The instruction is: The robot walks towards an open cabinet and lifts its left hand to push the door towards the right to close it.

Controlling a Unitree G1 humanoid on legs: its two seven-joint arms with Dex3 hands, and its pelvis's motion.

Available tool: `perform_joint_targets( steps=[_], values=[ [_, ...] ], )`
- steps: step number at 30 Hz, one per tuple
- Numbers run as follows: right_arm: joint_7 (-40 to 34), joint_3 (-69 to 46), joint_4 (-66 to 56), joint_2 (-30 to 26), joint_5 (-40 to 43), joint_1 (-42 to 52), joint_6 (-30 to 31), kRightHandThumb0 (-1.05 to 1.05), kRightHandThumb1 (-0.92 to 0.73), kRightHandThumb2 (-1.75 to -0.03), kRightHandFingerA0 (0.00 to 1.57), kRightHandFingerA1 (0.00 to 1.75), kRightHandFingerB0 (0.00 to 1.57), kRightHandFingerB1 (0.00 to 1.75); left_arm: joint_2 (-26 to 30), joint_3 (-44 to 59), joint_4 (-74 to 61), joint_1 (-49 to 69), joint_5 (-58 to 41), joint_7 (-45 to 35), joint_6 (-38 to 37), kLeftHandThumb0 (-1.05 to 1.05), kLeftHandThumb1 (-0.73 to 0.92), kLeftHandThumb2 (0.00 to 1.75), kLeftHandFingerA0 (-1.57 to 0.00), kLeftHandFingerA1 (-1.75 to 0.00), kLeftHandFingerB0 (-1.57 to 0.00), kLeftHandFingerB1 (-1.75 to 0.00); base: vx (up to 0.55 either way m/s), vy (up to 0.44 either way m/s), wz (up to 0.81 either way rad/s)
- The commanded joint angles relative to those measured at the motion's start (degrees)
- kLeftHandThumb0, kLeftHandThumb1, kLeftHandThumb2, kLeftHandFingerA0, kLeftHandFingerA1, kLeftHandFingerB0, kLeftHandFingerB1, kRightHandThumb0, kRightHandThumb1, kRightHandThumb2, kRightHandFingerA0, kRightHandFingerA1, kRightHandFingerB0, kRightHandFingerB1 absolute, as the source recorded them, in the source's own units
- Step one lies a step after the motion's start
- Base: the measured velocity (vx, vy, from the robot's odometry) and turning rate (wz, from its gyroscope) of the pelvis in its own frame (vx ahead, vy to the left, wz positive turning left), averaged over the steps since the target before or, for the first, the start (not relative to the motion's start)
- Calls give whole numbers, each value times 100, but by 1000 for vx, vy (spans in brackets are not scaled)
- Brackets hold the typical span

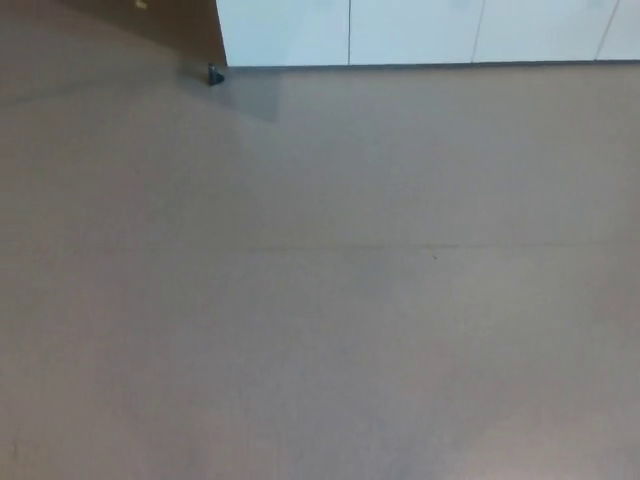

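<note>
Only the bottom strip of the white cabinet fronts (pixel 420 32) shows along the top edge of the head view, split by thin vertical seams into several panels. To their left lies a dark brown surface (pixel 170 25) running off the top left corner. No open door can be made out from here. Neither of my hands nor any part of my arms is in the picture.
A small dark stopper-like object (pixel 214 74) sits on the floor at the cabinet's lower left corner. Grey-brown floor (pixel 320 300) fills the rest of the picture, crossed by a faint horizontal seam at mid-height.
</note>
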Motion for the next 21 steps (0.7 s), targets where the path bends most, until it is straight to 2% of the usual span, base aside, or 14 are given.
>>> perform_joint_targets(
  steps=[1,4,9,16,21],
  values=[
    [-56,-65,232,-130,116,-144,-176,-10,-59,-56,65,51,46,45,52,17,48,-15,-139,62,-59,3,75,72,-52,-51,-47,-47,362,-526,36],
    [-70,-43,325,-149,99,-172,-234,-11,-58,-56,67,51,46,45,50,32,81,-34,-165,75,-76,3,75,72,-52,-51,-47,-47,327,-366,4],
    [-84,-4,348,-149,90,-160,-293,-13,-59,-57,65,51,47,45,49,-60,19,13,-107,60,-92,3,76,71,-53,-50,-42,-44,301,-114,-5],
    [-158,94,50,-136,109,-89,-37,-13,-60,-57,66,50,45,44,106,-196,64,25,-36,78,-120,0,77,69,-52,-48,-42,-43,359,68,-32],
    [-187,178,17,-163,37,-81,-77,-15,-61,-57,62,50,45,44,95,-170,55,13,-110,114,-96,0,76,67,-54,-48,-42,-42,400,125,-1]
  ],
)
